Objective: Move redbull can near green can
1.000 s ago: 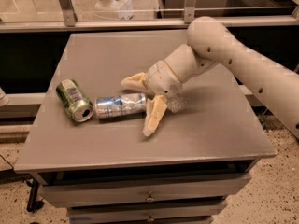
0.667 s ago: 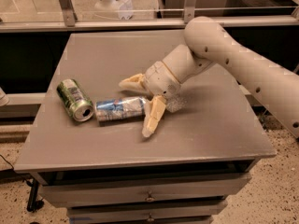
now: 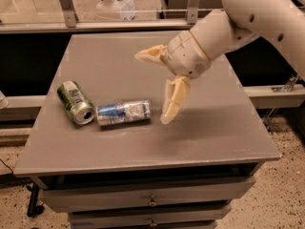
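The redbull can, slim, silver and blue, lies on its side on the grey table, left of centre. The green can lies on its side just left of it, its silver top facing the front; the two almost touch. My gripper is open and empty, raised above the table to the right of the redbull can. One cream finger points left, the other finger points down, its tip just right of the can's end.
The table has drawers under its front edge. A glass-and-metal railing runs behind the table. The white arm reaches in from the upper right.
The gripper has lifted up and away from the redbull can. The can stays lying beside the green can.
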Action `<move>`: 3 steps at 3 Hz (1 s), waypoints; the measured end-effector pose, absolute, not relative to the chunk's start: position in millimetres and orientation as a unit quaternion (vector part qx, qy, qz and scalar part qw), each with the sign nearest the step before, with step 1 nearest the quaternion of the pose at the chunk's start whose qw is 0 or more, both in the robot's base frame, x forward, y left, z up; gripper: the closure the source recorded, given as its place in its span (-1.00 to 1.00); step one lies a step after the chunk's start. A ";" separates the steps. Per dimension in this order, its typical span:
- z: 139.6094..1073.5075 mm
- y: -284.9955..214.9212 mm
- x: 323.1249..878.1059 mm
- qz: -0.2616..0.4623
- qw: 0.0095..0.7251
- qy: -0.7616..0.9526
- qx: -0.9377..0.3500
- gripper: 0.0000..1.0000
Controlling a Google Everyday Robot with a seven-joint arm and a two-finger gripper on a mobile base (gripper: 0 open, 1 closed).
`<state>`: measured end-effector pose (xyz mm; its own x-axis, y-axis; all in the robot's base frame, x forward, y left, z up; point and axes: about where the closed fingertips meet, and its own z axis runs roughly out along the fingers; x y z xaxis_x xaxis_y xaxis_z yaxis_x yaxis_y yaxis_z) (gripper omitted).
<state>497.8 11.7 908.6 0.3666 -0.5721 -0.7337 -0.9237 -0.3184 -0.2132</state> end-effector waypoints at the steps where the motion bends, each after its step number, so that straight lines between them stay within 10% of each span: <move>1: 965.1 -22.5 481.0 0.215 0.347 0.491 -0.770 -1.00; 3: 1004.8 -79.1 458.6 0.158 0.391 0.493 -0.761 -1.00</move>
